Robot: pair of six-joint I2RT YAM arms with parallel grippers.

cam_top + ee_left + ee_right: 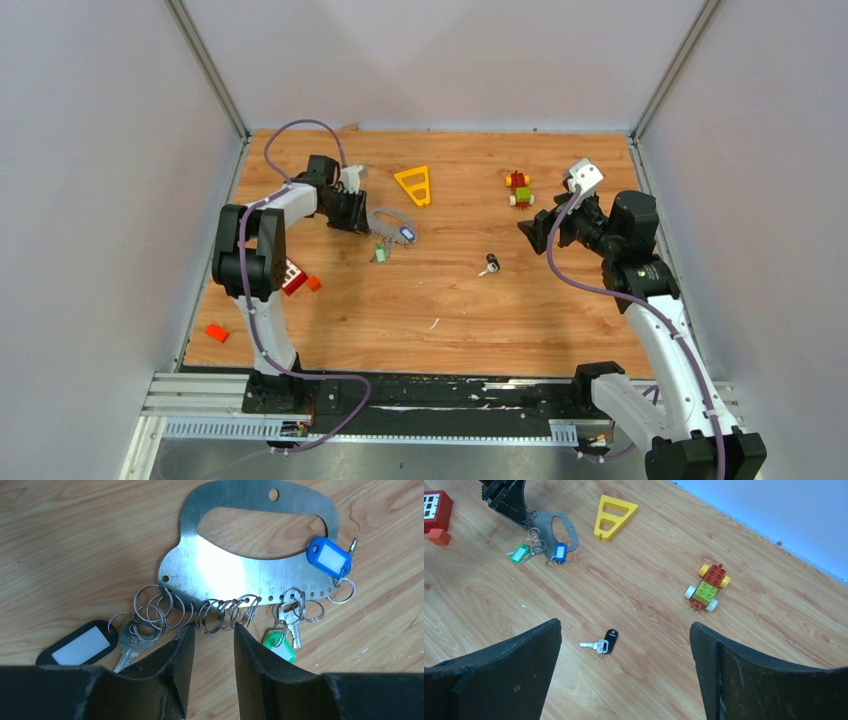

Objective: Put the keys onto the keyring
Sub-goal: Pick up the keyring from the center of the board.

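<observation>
Left wrist view: the keyring (220, 575) lies flat on the table (75, 540), just ahead of the spread, empty left gripper (213, 632).
We see a silver plate with numbered holes, wire rings (225, 612) and tagged keys (292, 622); glare washes out some numbers, and the gripper covers part of the green tag (281, 649). The right gripper (625, 625) gapes wide.

The left gripper (360, 220) sits at the left end of the keyring (392, 220) — a blue tag (407, 235) lies at its right end, a green tag (381, 254) just nearer the bases. A black-tagged key (490, 265) lies apart on the table (450, 320), with the right gripper (530, 232) near it on the right.
</observation>
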